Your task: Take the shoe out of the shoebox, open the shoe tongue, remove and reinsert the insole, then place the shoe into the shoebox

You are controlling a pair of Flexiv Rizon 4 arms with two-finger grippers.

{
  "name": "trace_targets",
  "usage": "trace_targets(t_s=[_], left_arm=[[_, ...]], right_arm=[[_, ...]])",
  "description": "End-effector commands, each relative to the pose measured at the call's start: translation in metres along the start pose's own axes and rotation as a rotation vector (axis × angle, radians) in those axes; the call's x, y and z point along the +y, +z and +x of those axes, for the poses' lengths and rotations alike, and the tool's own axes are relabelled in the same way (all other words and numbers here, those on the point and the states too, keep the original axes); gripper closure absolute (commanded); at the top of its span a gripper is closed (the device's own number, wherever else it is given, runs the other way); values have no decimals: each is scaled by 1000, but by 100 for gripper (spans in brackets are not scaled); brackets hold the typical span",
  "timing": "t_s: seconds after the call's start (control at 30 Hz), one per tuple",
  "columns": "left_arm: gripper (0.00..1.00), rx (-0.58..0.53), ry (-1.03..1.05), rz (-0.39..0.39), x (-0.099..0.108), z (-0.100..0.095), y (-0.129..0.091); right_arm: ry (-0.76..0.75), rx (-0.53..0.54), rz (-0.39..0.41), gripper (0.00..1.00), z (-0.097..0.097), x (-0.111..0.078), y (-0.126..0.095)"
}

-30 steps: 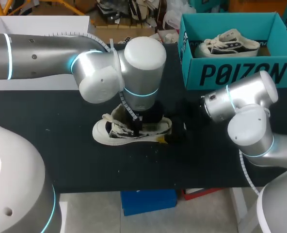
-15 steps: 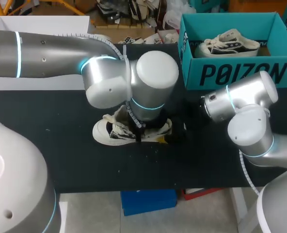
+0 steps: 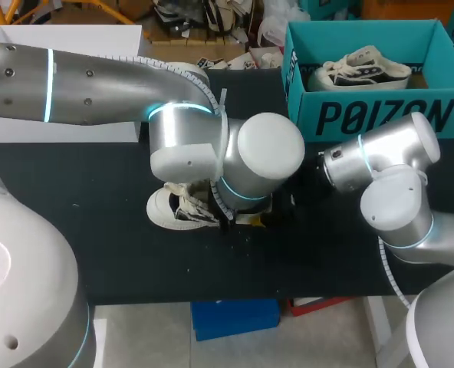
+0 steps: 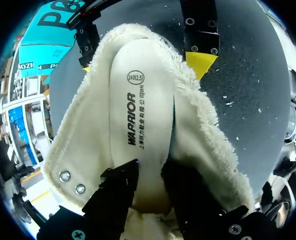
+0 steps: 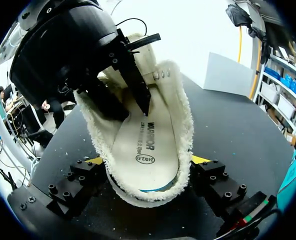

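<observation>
Head view: shoe central on table; right pincer clamps heel, left pincer unclear.

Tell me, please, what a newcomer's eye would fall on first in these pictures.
First comes the cream fleece-lined shoe in the middle of the black table. It is half hidden under my left arm, and the left gripper is down inside it at the white insole. The right gripper clamps its heel from both sides. At the table's far right corner a teal shoebox holds a second shoe.
</observation>
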State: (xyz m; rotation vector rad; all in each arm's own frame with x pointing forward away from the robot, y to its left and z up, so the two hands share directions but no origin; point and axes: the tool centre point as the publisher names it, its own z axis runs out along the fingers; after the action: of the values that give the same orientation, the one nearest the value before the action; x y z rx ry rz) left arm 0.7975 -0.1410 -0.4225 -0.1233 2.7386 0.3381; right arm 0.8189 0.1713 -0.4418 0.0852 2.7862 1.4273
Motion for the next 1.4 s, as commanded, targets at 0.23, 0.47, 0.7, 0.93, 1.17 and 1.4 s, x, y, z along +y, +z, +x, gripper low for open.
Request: trace_targets(t_s=[0.23,0.47,0.7,0.93,1.17,1.4], left_arm=[[66,-71,-16,41,4,-4,33],[97,-60,-13,89,7,-13,38],[100,32,73,169,7,-14,42],[100,130,167,258,10,-13,36],[100,191,289,321,6,-9,20],[100,200,312,332,9,-11,0]], right_arm=[[3,0,1,100,-2,0,1],[3,0,1,100,-2,0,1],[3,0,1,100,-2,0,1],[3,0,1,100,-2,0,1],[3,0,1,100,-2,0,1],[3,0,1,100,-2,0,1]])
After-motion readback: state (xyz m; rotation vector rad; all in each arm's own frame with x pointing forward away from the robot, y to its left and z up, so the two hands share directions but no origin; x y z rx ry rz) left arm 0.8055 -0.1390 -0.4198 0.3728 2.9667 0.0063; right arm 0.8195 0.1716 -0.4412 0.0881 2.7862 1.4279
